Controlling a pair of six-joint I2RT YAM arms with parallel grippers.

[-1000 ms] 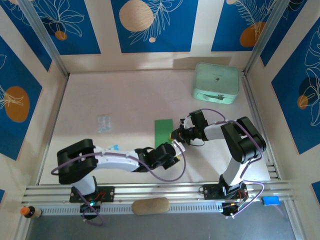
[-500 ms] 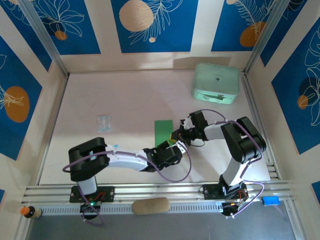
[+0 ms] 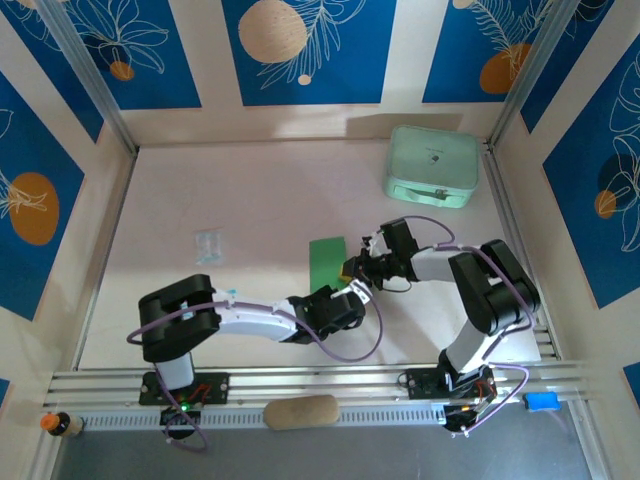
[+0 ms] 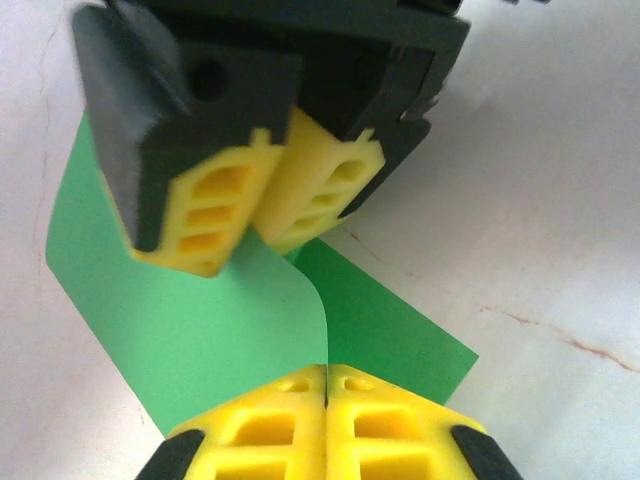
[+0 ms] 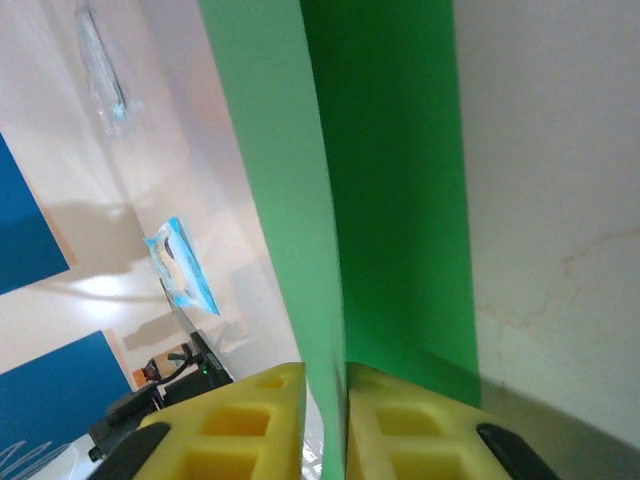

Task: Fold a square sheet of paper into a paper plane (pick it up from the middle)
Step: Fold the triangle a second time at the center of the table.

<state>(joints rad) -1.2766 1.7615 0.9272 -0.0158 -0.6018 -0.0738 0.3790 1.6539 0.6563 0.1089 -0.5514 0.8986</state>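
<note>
Looking at your desk (image 3: 250, 190): pale, walled by blue-and-cream panels, with both arms bolted at its near edge.
Left arm (image 3: 230, 318): yours lies low across the near part of the desk, reaching right towards the middle.
Right arm (image 3: 480, 290): it bends back and reaches left, so your two wrists meet nose to nose.
Mint case (image 3: 432, 166): pale green and rounded, at the far right corner, well apart from both arms.
Square sheet of paper (image 3: 326, 262): bright green, on the desk just right of centre, its near end between your two wrists. From the left wrist you see one side of it (image 4: 200, 320) lifted and curled over the flat part.
Left fingers (image 4: 270, 420): pressed together, with the curled edge of the sheet running into their seam.
Right fingers (image 5: 250, 420): narrow, with the raised fold of the sheet passing between them. You cannot tell whether they pinch it.
Clear packet (image 3: 208, 245): small, flat on the desk, left of the sheet and apart from it.
</note>
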